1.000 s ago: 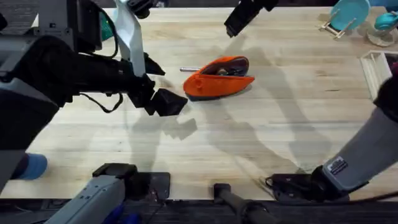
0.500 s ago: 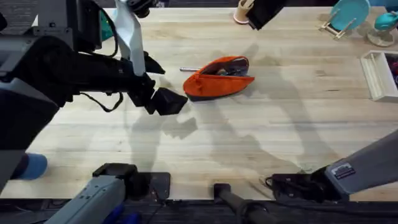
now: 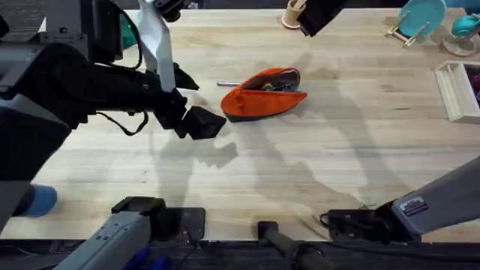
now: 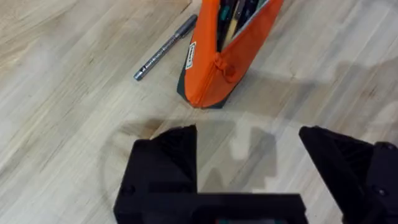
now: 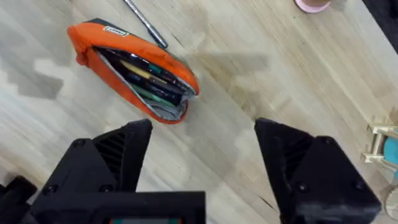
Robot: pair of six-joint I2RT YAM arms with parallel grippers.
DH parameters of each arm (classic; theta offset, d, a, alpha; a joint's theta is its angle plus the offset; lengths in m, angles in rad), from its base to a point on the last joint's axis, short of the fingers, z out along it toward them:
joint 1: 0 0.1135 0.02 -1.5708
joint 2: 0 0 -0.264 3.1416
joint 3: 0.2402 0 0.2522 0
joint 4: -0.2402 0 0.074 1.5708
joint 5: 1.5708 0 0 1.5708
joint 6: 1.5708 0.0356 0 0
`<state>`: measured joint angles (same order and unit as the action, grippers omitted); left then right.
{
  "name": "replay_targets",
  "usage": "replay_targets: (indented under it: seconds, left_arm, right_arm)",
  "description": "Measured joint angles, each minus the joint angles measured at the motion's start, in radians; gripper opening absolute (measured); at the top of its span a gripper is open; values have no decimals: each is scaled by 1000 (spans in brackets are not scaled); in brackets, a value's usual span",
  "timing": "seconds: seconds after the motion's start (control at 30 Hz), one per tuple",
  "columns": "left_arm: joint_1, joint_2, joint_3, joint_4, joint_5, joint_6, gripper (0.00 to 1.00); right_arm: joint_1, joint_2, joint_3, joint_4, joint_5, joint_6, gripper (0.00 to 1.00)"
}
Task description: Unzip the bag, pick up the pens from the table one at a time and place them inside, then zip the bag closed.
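Note:
The orange bag (image 3: 262,95) lies unzipped mid-table, with a dark green pen (image 5: 152,93) and other writing things showing in its mouth. A silver pen (image 3: 227,83) rests on the table (image 3: 300,165), just off the bag's far left end. My left gripper (image 3: 196,122) hovers open and empty to the bag's near left; its wrist view shows the bag (image 4: 230,50) and silver pen (image 4: 165,48) ahead of the left gripper (image 4: 245,134). My right gripper (image 3: 315,19) hangs open and empty, high behind the bag's right end. The bag (image 5: 134,68) and silver pen (image 5: 144,25) lie to the near left of the right gripper (image 5: 204,127).
A pink cup (image 3: 292,15) stands at the back near the right gripper. Teal items on a small wooden stand (image 3: 421,15) sit at the back right, and a white tray (image 3: 457,90) at the right edge. A blue object (image 3: 37,201) is at the near left.
The right gripper has swung right and farther back from the bag, uncovering the pink cup, then held still. The left arm, bag and silver pen have not moved.

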<state>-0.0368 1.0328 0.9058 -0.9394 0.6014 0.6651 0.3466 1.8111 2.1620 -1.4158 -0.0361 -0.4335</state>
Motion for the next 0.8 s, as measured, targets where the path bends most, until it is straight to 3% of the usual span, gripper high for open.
replay_targets:
  seconds: [0.2, 0.53, 0.67, 0.8]
  left_arm:
    - [0, 0, 0, 49, -9, 1, 995]
    - [0, 12, 0, 222, -29, 42, 992]
    - [6, 79, 2, 255, -22, 81, 991]
    - [46, 186, 45, 250, -5, 129, 993]
  right_arm:
    - [0, 0, 0, 0, 7, 0, 998]
    - [0, 0, 0, 0, 7, 0, 998]
    - [0, 0, 0, 0, 7, 0, 997]
    - [0, 0, 0, 1, 7, 0, 997]
